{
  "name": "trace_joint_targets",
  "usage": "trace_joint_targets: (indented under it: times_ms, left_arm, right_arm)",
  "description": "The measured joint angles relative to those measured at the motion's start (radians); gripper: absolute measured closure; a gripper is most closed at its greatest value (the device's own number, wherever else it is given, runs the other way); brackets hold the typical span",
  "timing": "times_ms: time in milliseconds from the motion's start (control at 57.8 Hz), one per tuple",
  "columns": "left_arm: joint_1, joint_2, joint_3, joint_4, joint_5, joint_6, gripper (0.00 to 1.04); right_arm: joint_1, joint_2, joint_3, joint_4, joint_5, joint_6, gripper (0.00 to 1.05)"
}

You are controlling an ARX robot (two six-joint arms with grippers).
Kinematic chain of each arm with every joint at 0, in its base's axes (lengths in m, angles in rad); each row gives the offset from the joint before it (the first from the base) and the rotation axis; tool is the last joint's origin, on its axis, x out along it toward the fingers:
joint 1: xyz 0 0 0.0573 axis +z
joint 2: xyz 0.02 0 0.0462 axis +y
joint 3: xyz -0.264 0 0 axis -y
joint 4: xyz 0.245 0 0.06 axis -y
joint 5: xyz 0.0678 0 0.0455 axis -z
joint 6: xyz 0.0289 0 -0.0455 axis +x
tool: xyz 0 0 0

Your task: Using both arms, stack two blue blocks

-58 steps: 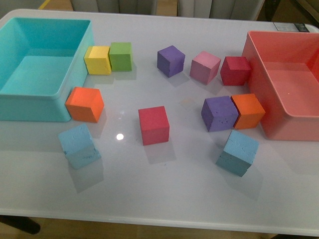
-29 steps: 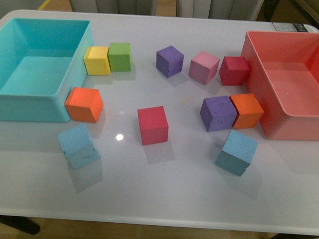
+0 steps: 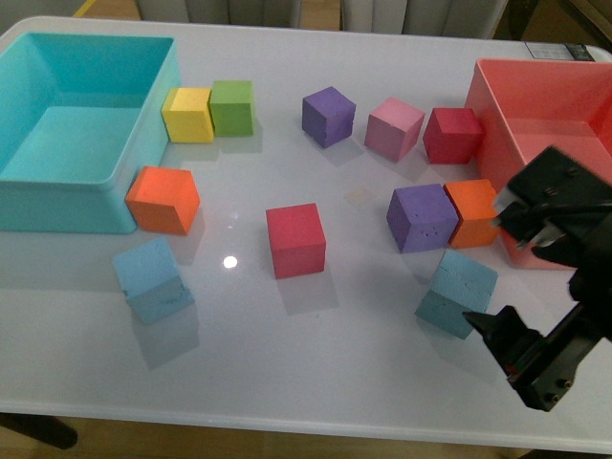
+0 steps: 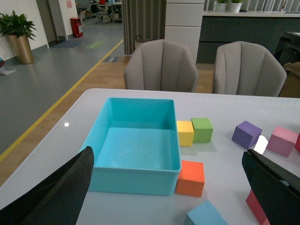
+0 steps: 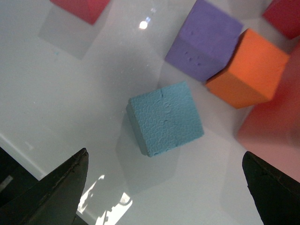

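Observation:
One blue block (image 3: 151, 279) lies near the front left of the white table, in front of an orange cube. It shows at the edge of the left wrist view (image 4: 206, 214). The other blue block (image 3: 457, 292) lies front right, turned askew. My right gripper (image 3: 490, 271) is open and hovers above it, just to its right. In the right wrist view this block (image 5: 165, 118) lies between and beyond the spread fingers of the right gripper (image 5: 165, 157). My left gripper (image 4: 167, 159) is open and empty, held high, and is out of the front view.
A turquoise bin (image 3: 143, 115) stands at the back left and a coral bin (image 3: 488, 105) at the right. An orange cube (image 3: 163, 199), a red cube (image 3: 295, 239), a purple cube (image 3: 421, 217) touching an orange cube (image 3: 473, 212), and several more cubes lie further back.
My right arm has come into the front view from the right, with its open gripper over the right blue block. No block has moved.

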Motion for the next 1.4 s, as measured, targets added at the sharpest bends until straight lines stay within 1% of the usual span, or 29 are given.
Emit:
trace_joint_targets:
  times_ms: [363,571,882,899,986,1020,1089,1141,1280,1401]
  left_arm:
    - [0.0,0.0,0.0,0.0,0.0,0.0,0.09]
    - [0.0,0.0,0.0,0.0,0.0,0.0,0.09]
    - [0.0,0.0,0.0,0.0,0.0,0.0,0.09]
    - [0.0,0.0,0.0,0.0,0.0,0.0,0.09]
    - [0.0,0.0,0.0,0.0,0.0,0.0,0.09]
    - [0.0,0.0,0.0,0.0,0.0,0.0,0.09]
    - [0.0,0.0,0.0,0.0,0.0,0.0,0.09]
    - [0.0,0.0,0.0,0.0,0.0,0.0,0.09]
    - [0.0,0.0,0.0,0.0,0.0,0.0,0.09]
    - [0.0,0.0,0.0,0.0,0.0,0.0,0.09]
  right_arm:
    - [0.0,0.193,0.169,-0.046,0.018,-0.029,0.09]
    - [-0.002,0.275,0.207,-0.046,0.019,-0.027,0.09]
    - [0.004,0.348,0.239,-0.031,0.049,-0.024,0.09]
    - [0.004,0.349,0.239,-0.031,0.049,-0.023,0.1]
    - [0.003,0.352,0.238,-0.024,0.053,-0.024,0.23]
    - [0.003,0.352,0.238,-0.024,0.053,-0.024,0.26]
    - [-0.003,0.34,0.229,-0.021,0.048,-0.029,0.43]
    - [-0.004,0.315,0.212,-0.026,0.039,-0.036,0.5]
    - [0.004,0.219,0.19,-0.067,-0.021,-0.033,0.58]
    - [0.03,0.14,0.219,-0.098,-0.042,0.007,0.59]
